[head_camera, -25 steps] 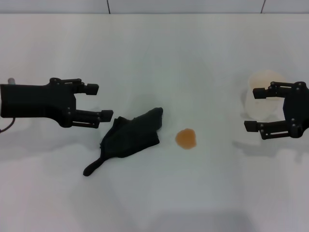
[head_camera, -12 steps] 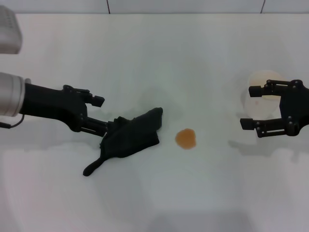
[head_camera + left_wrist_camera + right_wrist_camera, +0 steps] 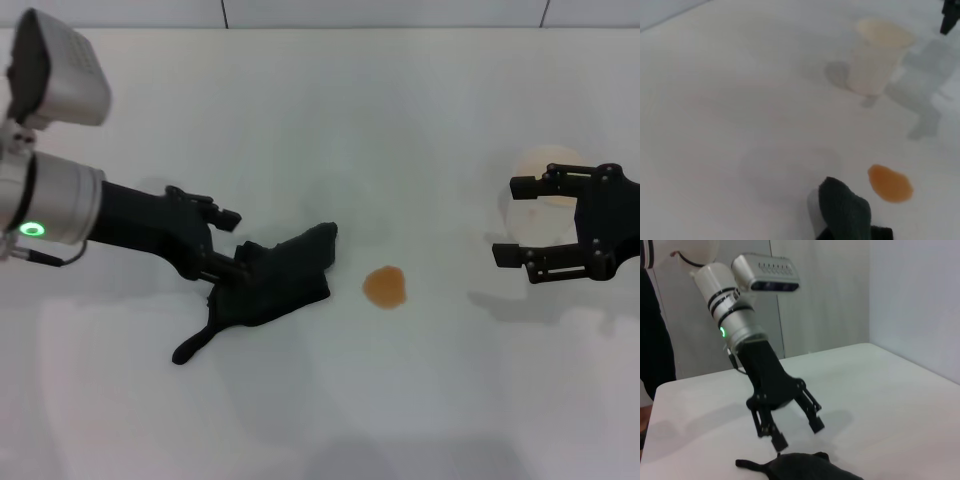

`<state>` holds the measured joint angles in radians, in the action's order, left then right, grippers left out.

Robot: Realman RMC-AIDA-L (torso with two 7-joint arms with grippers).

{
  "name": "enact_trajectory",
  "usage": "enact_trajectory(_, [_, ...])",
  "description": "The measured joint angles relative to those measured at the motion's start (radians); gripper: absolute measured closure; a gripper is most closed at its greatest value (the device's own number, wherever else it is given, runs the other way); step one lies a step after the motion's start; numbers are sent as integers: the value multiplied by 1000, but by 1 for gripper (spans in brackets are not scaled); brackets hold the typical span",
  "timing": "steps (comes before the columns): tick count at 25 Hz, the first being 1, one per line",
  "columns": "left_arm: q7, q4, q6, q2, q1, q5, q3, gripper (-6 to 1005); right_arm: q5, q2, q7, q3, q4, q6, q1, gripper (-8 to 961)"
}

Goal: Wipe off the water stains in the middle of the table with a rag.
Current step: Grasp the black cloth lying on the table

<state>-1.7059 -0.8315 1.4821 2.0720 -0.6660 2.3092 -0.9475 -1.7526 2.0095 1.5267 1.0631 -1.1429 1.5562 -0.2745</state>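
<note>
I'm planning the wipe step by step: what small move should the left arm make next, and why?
Probably lower the left claw onto the rag and close. Its fingers are open and sit at the rag's near edge, not yet gripping it, while the water stains lie uncovered beside the rag. The right claw waits by the cup.

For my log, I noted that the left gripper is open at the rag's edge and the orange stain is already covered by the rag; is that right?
Not quite: in the head view the water stains lie bare on the table, apart from the rag. The left gripper is indeed open at the rag's edge.
</note>
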Motion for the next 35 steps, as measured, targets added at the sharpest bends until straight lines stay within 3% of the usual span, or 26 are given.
enact_trajectory(35, [26, 154, -148, 9, -27, -44, -84, 323, 4, 0, 3, 0, 3, 2, 4, 97])
